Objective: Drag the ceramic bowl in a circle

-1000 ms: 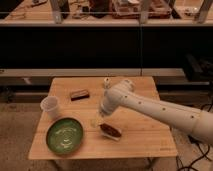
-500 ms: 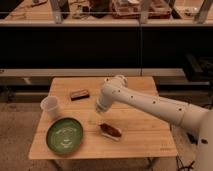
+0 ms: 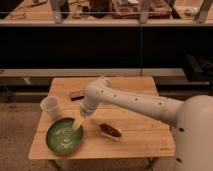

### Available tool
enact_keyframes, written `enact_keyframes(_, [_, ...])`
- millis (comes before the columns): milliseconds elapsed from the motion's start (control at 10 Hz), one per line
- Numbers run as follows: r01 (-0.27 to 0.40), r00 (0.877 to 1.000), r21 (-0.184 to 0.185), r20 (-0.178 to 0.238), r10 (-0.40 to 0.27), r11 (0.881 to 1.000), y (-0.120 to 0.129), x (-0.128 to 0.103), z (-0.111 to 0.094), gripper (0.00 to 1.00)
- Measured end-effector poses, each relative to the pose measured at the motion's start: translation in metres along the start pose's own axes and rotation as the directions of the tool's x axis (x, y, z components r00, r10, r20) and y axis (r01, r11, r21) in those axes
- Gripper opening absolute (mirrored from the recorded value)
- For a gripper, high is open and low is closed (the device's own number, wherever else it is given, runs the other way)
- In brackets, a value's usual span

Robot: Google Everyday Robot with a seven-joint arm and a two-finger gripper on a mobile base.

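I see the gripper (image 3: 78, 122), jaws spread and holding nothing, poised at the two o'clock rim of the ceramic bowl (image 3: 61, 139) on the table's (image 3: 140, 142) near-left corner, so the bowl's centre lies toward eight o'clock from it.
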Motion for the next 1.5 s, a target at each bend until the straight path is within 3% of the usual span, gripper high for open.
enact_keyframes(200, [-0.026,1.000,0.046,0.008,0.025,0.999,-0.009,0.028,0.031,0.80])
enact_keyframes(400, [-0.098,0.995,0.059,0.025,0.096,0.993,0.000,0.032,0.055,0.80])
enact_keyframes(900, [-0.126,0.992,0.058,0.033,0.124,0.990,0.003,0.031,0.060,0.78])
enact_keyframes(1000, [-0.134,0.990,0.051,0.050,0.131,0.990,0.001,0.025,0.061,0.72])
enact_keyframes(1300, [-0.139,0.985,0.033,0.105,0.135,0.990,-0.010,0.015,0.070,0.41])
enact_keyframes(1500, [-0.147,0.986,0.032,0.089,0.144,0.989,-0.009,0.018,0.072,0.21])
